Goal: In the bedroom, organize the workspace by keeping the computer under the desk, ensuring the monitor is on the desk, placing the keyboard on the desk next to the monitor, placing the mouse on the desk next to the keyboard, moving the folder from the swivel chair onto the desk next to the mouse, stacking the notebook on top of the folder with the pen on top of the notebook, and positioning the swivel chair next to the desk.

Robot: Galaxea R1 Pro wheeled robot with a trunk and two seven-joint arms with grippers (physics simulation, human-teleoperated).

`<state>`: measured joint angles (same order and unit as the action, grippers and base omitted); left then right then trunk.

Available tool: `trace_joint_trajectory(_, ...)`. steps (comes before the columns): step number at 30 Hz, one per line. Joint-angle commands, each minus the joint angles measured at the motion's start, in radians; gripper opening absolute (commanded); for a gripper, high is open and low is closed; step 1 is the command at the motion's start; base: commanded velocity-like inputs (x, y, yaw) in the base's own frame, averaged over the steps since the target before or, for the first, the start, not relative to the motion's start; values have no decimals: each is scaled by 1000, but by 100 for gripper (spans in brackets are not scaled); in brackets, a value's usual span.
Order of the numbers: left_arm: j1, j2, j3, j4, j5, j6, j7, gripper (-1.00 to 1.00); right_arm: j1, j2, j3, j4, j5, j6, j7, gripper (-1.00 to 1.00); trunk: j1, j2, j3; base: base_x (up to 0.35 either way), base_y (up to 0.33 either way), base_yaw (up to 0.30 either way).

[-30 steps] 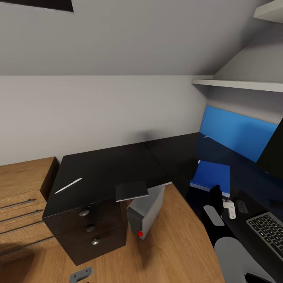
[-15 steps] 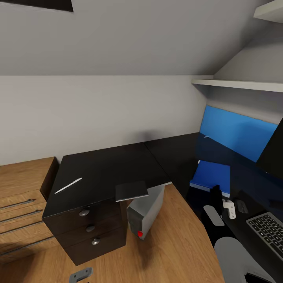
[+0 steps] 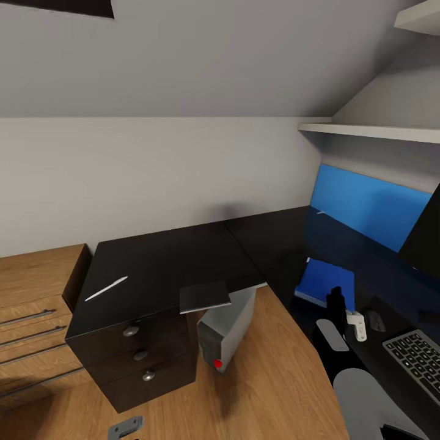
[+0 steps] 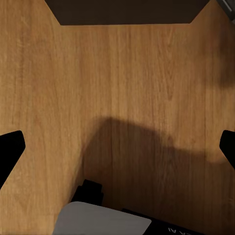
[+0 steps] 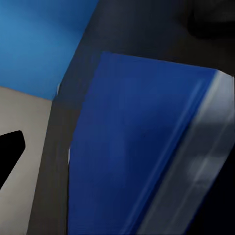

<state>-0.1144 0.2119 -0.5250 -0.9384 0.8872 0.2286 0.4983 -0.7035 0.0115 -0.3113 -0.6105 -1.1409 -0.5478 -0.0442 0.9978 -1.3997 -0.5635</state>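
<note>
Below the left gripper [image 4: 117, 149]: bare wood floor [image 4: 122, 88], jaws wide apart, one fingertip at each side of the wrist view. Ahead of it is the dark drawer block of the desk [image 3: 171, 263]. Plenty of free floor around it.

Head view, left to right:
- Light-wood chest [image 3: 30, 293] butts against the desk end.
- pen [image 3: 106, 288]: thin white stick, flat on the glossy black top, near the left edge, well away from both grippers.
- Dark grey flat pad [image 3: 205, 297], probably the notebook, overhangs the front edge of the desktop.
- computer [image 3: 225, 333]: light grey tower, red dot low on its front, leaning under that edge, just below the pad.
- folder [image 3: 327, 281]: bright blue, on the inner desk wing, right in front of the right gripper [image 3: 336, 300]. Its near end looks raised.
- mouse [image 3: 374, 319], keyboard [image 3: 418, 357] and monitor [image 3: 425, 235] sit to the right of that gripper, close together.

Right wrist view: the folder's blue face and pale grey spine edge sit very close to the camera. One black fingertip [image 5: 10, 152] shows out at the side and the other is out of sight, so I can't tell whether the jaws are parted or gripping. Blue wall panel [image 3: 366, 205] stands behind the folder, with a shelf [image 3: 373, 130] above it, so headroom there is tight.
</note>
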Motion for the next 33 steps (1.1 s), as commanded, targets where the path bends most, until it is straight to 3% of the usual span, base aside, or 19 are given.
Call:
trace_joint_trajectory(1, -1, 1, -4, -2, 6, 1, 8, 100, -1, 1, -2, -1, -2, -1, -2, 100, 0, -1, -1, 0, 0, 0)
trace_joint_trajectory(28, -1, -3, -8, -2, 1, 1, 11, 100, -1, 2, 7, -7, 3, 17, -1, 100, 0, -1, -1, -47, 0, 0)
trace_joint_trajectory(33, -1, -7, -21, -2, 0, 1, 14, 100, 0, 7, 42, -10, 26, 64, 2, 100, 0, -1, -1, 0, 0, 0)
